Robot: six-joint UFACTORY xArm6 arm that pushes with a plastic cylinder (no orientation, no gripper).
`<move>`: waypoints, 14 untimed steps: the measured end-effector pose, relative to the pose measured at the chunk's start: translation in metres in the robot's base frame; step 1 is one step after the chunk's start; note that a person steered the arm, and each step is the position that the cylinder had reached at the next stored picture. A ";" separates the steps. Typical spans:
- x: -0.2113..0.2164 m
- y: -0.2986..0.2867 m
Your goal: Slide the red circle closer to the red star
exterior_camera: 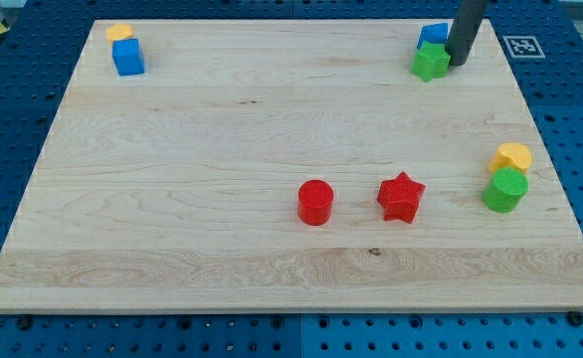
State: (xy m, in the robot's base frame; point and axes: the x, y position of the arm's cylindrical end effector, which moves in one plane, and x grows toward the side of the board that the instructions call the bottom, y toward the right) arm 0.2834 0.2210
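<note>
The red circle (314,202) lies low on the board, a little right of centre. The red star (401,196) lies to its right, with a gap about one block wide between them. My tip (459,62) is at the view's top right, far from both red blocks. It stands just right of a green star (430,63) and below right of a blue block (434,36).
A yellow block (120,33) and a blue cube (128,57) sit at the top left. A yellow block (512,157) and a green circle (505,189) sit near the right edge. The wooden board (172,199) lies on a blue pegboard table.
</note>
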 end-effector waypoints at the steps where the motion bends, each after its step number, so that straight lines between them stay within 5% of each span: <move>1: 0.064 0.015; 3: 0.147 -0.007; 7: 0.157 -0.227; 9: 0.240 -0.312; 10: 0.292 -0.312; 13: 0.230 -0.288; 14: 0.289 -0.279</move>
State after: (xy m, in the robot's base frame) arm 0.5723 -0.0576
